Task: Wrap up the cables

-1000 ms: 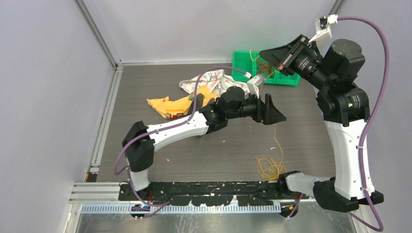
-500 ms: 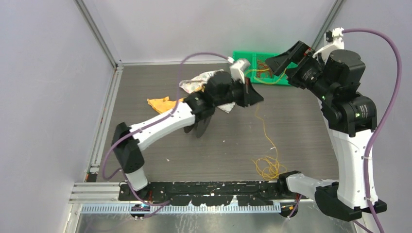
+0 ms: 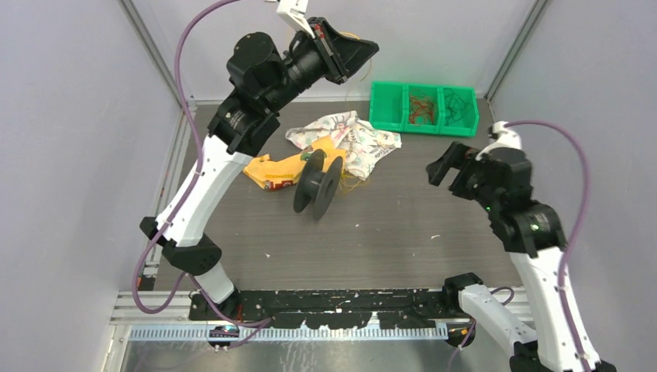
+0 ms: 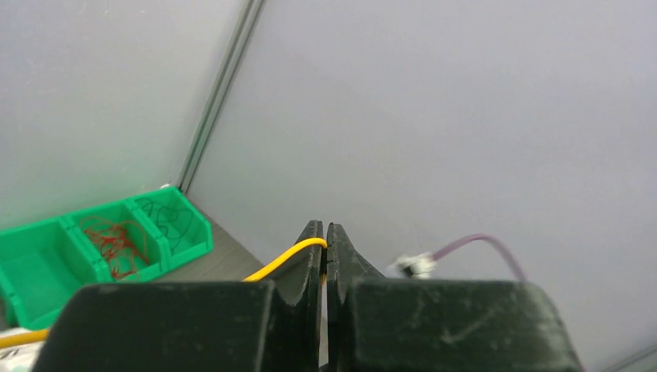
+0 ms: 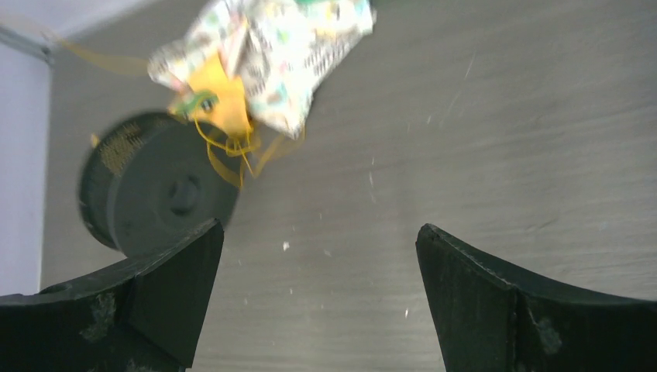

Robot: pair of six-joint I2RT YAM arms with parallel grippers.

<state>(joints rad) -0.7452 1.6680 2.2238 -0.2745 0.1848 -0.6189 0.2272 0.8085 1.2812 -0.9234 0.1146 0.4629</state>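
Trouble first. My left gripper [image 3: 362,51] is squeezed shut on the thin yellow cable [image 4: 283,260], and it is up high above the far edge of the tabletop [image 3: 403,232]. More of the cable sits in a tangle just beside the black spool [image 3: 318,184], near the middle of the table, touching the patterned cloth [image 3: 352,139]. If I pull more, I think the cable could slip out of my fingers, catch on the cloth, or tip the spool over. My right gripper [image 3: 449,166] is spread wide and holds nothing, over the right side, so nothing steadies the spool.

A second ago my left arm was low over the middle. The cable lay in loops by the near edge. My right gripper was up over the green bin [image 3: 422,124] in the far right corner.
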